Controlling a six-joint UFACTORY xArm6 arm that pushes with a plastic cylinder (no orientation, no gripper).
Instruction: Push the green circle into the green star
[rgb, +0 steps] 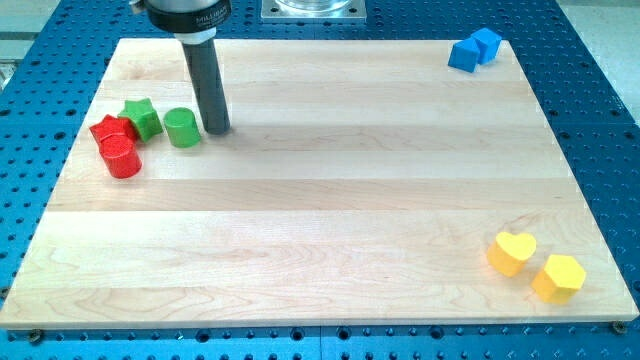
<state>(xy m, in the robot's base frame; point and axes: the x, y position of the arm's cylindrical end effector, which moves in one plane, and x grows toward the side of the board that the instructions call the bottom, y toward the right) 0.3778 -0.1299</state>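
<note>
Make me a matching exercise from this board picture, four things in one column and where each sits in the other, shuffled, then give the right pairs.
Column one:
1. green circle
2. blue blocks
3. yellow heart
4. my tip

Column two:
A. the view's top right corner of the board
B. just right of the green circle
C. the view's bottom right, beside a yellow hexagon
D. between the green star and the rod

Pairs: 1-D, 2-A, 3-C, 4-B
</note>
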